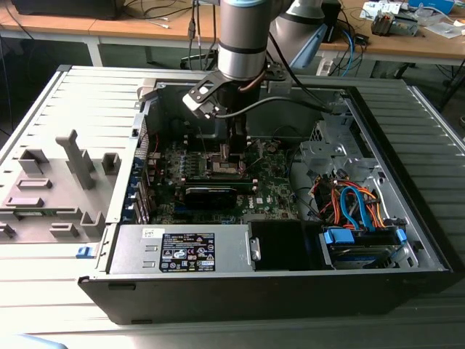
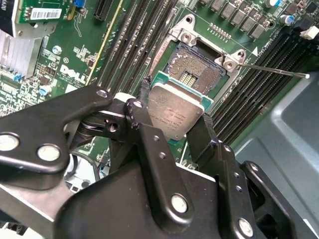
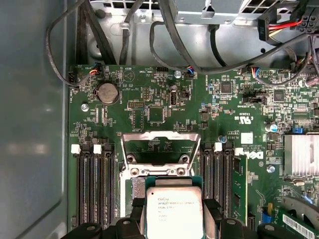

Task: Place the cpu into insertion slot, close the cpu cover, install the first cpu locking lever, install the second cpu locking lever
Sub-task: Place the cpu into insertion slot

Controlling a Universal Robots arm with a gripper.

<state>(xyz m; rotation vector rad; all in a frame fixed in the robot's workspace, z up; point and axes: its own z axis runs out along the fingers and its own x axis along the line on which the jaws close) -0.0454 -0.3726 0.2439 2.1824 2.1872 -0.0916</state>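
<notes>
Exterior view's left: a grey fixture plate (image 1: 54, 189) is lying beside the open computer case (image 1: 254, 294), and a power supply (image 1: 182, 251) is sitting in the case's near corner. Moving right, the arm is reaching down over the green motherboard (image 1: 272, 190), with its gripper (image 1: 225, 151) hanging over the board's middle. Further right, orange and blue cables (image 1: 352, 203) are bunching over a drive bay.

In the second wrist view the gripper (image 2: 174, 115) is pinching the cpu (image 2: 172, 107) by two opposite edges. The jaws are narrowed onto it and the silvery top is facing the camera. The cpu is hanging partly over the insertion slot (image 2: 197, 69) and is not seated in it. A thin lever rod (image 2: 271, 69) is sticking out from one corner of the slot. In the first wrist view the cpu cover (image 3: 160, 144) is standing open just beyond the cpu (image 3: 174, 211).

Handling, as I judge it: the chip is looking light, thin and stiff, with a smooth lid that could slip. The contact face and the slot's pin field are likely the fragile parts. An edge hold like the present one, kept level, seems the safe way to carry it.

Hidden: the cpu is covering its own underside and the slot area beneath it. I cannot tell whether chip and slot are touching or apart. The chip's orientation marks and a second lever are hard to make out.
</notes>
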